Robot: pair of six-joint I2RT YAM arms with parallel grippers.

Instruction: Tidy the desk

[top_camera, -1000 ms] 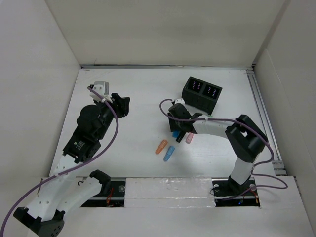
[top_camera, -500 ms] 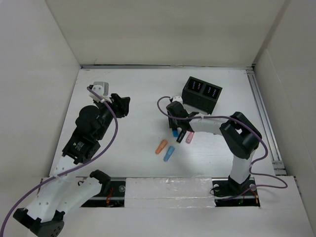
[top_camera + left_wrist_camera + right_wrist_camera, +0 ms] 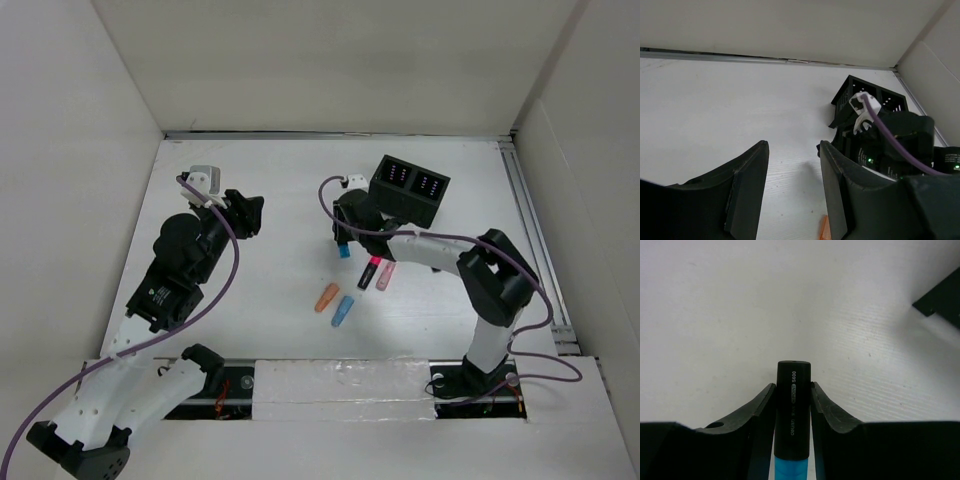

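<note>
The right claw (image 3: 345,235) is clamped on a blue marker (image 3: 792,405), cap outward, just beside the holder (image 3: 410,190). Judge this grip as set for dropping it in. The left claw (image 3: 792,170) stands apart and empty. Loose markers (image 3: 343,311) lie on the matte white bench (image 3: 270,180), which spreads beneath both arms and is walled by white panels (image 3: 330,60).

Enclosure is three upright matte white flat wall panels: back panel (image 3: 330,60), left panel (image 3: 60,160), right panel (image 3: 590,150), thin silver metal rail (image 3: 330,134) along the back panel's foot, light flat and even, shadows soft.
</note>
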